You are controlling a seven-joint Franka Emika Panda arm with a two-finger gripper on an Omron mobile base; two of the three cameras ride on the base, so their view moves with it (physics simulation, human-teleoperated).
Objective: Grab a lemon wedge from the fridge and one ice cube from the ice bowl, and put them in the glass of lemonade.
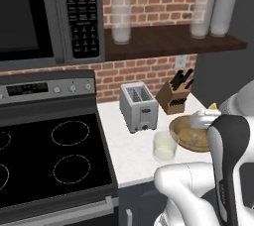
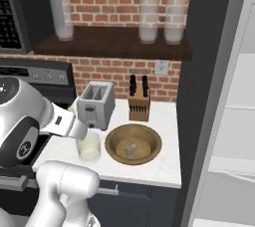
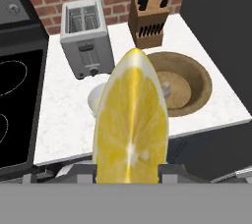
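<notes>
Left of the toaster (image 2: 96,104) lies the black stovetop (image 1: 49,155); just in front of the toaster stands the glass of lemonade (image 2: 89,148), and to the toaster's right front sits the ice bowl (image 2: 133,144) with the ice cube (image 2: 130,150) inside, the knife block (image 2: 139,102) behind it. Above the glass, the gripper (image 3: 129,171) is clamped on the lemon wedge (image 3: 131,120). Farthest right of the toaster stands the open fridge (image 2: 234,121).

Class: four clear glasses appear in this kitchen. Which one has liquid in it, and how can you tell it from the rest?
The short tumbler on the counter beside the wooden bowl. It holds pale yellowish liquid; the three tall glasses stand empty on the shelf above.
</notes>
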